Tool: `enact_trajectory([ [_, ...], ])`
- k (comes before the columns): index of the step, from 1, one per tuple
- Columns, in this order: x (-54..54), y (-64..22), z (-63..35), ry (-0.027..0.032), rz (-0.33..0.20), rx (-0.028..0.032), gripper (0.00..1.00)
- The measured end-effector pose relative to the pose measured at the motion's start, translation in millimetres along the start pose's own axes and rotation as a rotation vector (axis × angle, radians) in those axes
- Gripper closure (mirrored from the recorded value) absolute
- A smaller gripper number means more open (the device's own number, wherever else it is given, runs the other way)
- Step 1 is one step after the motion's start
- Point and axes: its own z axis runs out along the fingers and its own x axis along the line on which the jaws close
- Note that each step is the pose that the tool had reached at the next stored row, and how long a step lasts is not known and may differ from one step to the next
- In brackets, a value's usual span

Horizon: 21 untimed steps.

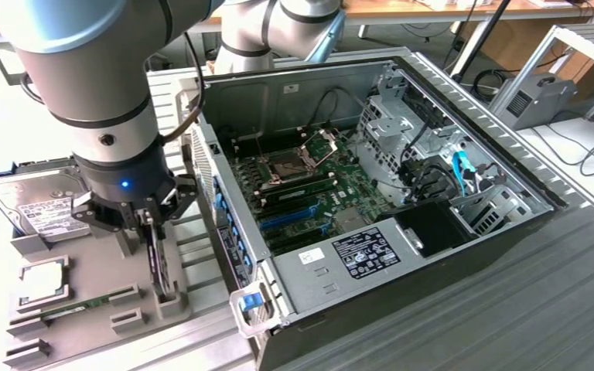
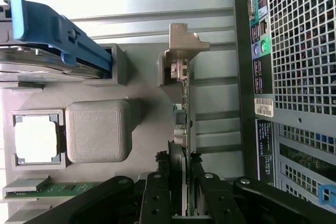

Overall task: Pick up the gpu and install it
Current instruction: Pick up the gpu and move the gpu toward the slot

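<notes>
Pick-up step in hand. In the grey tray (image 2: 142, 80), directly under the tool (image 2: 179, 177), we note the gpu (image 2: 182, 119) standing on edge. The tool is half-closed, jaws clamping the card's upper edge. We judge that freeing it calls for a straight pull out of its slot. The open case (image 1: 276, 93) sits just beside the tool.

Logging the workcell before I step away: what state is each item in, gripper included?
gpu: standing on edge, seated in the gray holder.
gripper: shut on the gpu's upper edge.
computer case: lying on its side, panel off, interior open.
processor socket: retention frame raised, open.
hard drive: standing on edge in its blue frame.
memory stick: lying in its holder slot.
</notes>
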Motion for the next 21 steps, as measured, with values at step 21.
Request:
enact_trajectory([
  [21, -0.4, 0.5, -14.6, 0.0000, 0.000, 0.0000, 0.74],
])
